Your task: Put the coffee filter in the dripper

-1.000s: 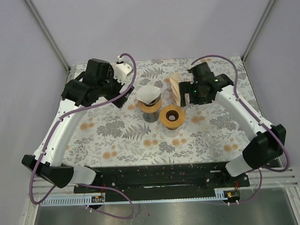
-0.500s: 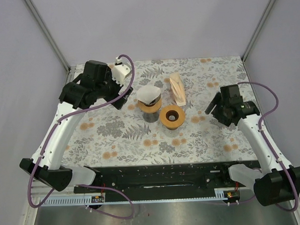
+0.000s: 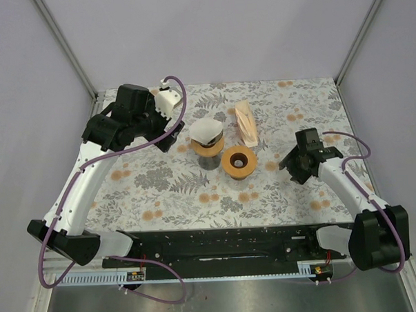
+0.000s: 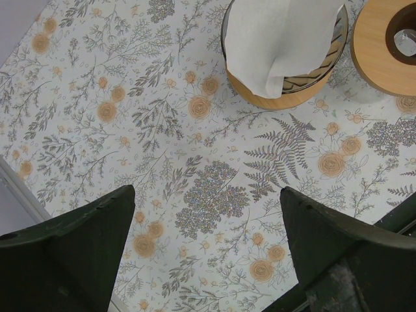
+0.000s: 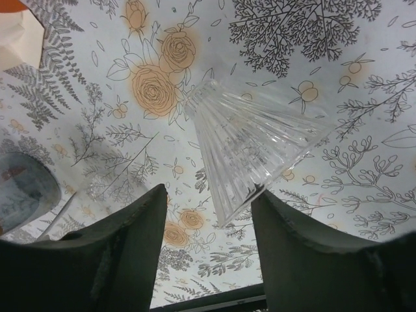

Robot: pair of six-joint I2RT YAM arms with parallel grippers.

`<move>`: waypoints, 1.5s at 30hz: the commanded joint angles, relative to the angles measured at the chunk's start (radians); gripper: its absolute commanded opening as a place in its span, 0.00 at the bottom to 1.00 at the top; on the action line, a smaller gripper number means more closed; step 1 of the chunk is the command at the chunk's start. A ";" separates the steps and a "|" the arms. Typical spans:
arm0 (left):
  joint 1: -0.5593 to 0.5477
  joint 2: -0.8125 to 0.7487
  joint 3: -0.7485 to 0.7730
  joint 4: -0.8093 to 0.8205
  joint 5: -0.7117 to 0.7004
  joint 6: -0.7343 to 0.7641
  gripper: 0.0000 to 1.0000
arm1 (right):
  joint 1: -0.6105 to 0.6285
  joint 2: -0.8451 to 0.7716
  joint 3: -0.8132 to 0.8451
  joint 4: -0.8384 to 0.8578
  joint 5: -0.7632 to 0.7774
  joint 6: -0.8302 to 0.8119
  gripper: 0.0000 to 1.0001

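A white coffee filter (image 3: 207,130) sits in the wood-banded dripper (image 3: 208,146) at the table's middle. In the left wrist view the filter (image 4: 279,39) stands in that dripper (image 4: 279,97) at the top. My left gripper (image 3: 167,136) is open and empty to the left of the dripper, over bare tablecloth (image 4: 205,195). My right gripper (image 3: 292,165) is open at the right of the table. In the right wrist view (image 5: 209,195) a clear ribbed glass cone (image 5: 253,140) lies on the cloth just ahead of the fingers, its wide edge close to the right finger (image 5: 325,240).
A round wooden ring with a hole (image 3: 238,161) stands right of the dripper; it also shows in the left wrist view (image 4: 383,39). A stack of tan paper filters (image 3: 246,123) lies behind it. The frame posts and walls bound the floral cloth.
My right arm has pulled back from the tan filter stack to the right front of the table. The left arm has barely moved. The white filter stays in the dripper.
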 commanded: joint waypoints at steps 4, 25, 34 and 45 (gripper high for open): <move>0.005 -0.028 0.017 0.045 0.016 -0.005 0.98 | -0.015 0.086 -0.019 0.080 -0.043 -0.025 0.45; 0.005 0.011 0.105 0.042 0.103 -0.068 0.97 | 0.023 0.000 0.372 -0.039 0.261 -0.655 0.00; 0.005 0.034 0.186 0.077 0.275 -0.232 0.96 | 0.393 -0.023 0.545 0.053 0.417 -1.309 0.00; -0.014 0.067 0.192 0.197 0.446 -0.451 0.92 | 0.729 -0.054 0.523 0.097 0.401 -2.097 0.00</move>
